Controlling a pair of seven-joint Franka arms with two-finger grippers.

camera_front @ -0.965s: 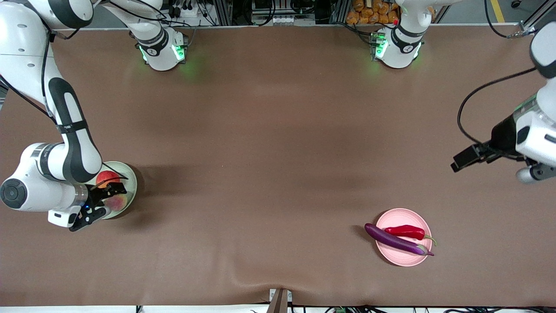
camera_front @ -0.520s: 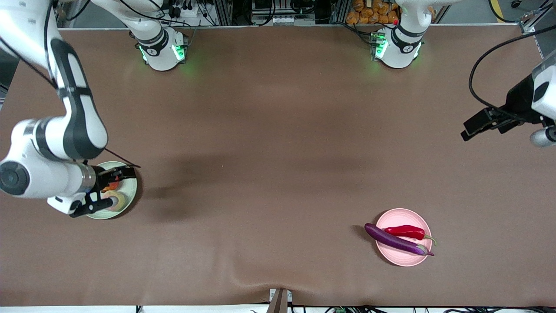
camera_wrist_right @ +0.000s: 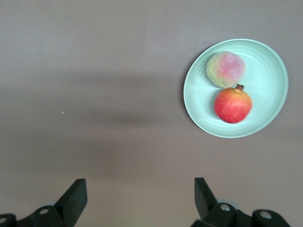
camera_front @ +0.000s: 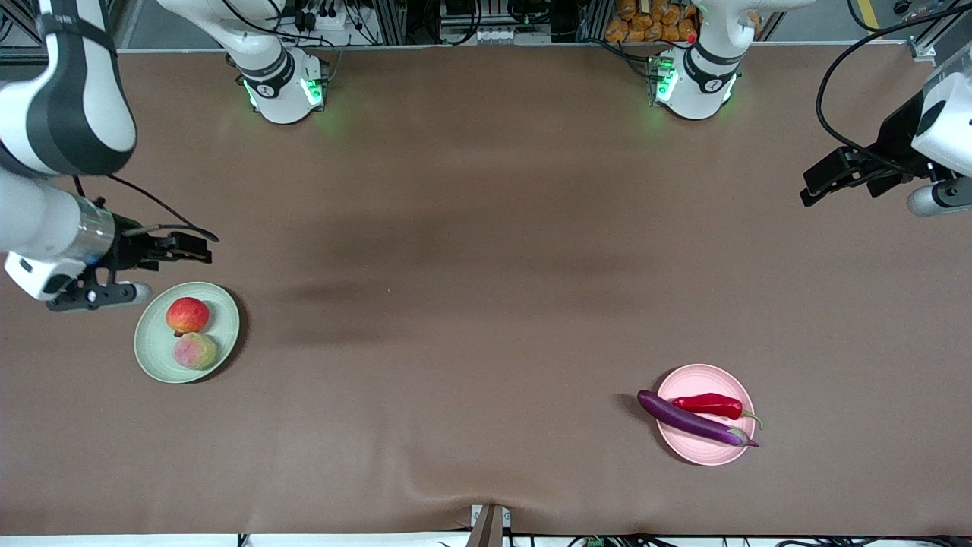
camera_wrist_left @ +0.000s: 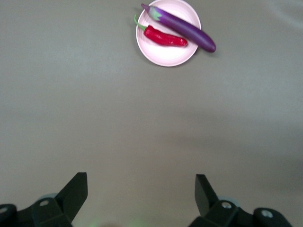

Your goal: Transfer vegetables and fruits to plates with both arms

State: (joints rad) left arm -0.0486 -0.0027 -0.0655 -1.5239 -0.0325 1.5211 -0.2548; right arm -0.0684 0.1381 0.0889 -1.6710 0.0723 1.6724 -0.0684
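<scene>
A pale mint plate (camera_front: 156,342) near the right arm's end holds a red fruit (camera_front: 187,315) and a paler peach-like fruit (camera_front: 195,351). My right gripper (camera_front: 186,251) hovers open and empty over bare cloth beside that plate. In the right wrist view the plate (camera_wrist_right: 267,71), peach (camera_wrist_right: 226,69) and red fruit (camera_wrist_right: 232,105) lie well clear of the open gripper (camera_wrist_right: 141,189). The pink plate (camera_front: 702,380) carries the purple eggplant (camera_front: 687,418), one end overhanging the rim, and the red chili (camera_front: 708,403). My left gripper (camera_front: 812,186) hangs open and empty, high over the left arm's end of the table.
Brown cloth (camera_front: 471,266) covers the whole table. Both arm bases (camera_front: 285,87) (camera_front: 687,83) glow green at the table's edge farthest from the front camera. The cloth ripples by a clamp (camera_front: 490,524) at the nearest edge. The left wrist view shows pink plate (camera_wrist_left: 165,54), eggplant (camera_wrist_left: 182,26), chili (camera_wrist_left: 164,36).
My right gripper has risen off the mint plate and drawn back toward the bases, uncovering both fruits. The left arm has also pulled back toward the bases.
</scene>
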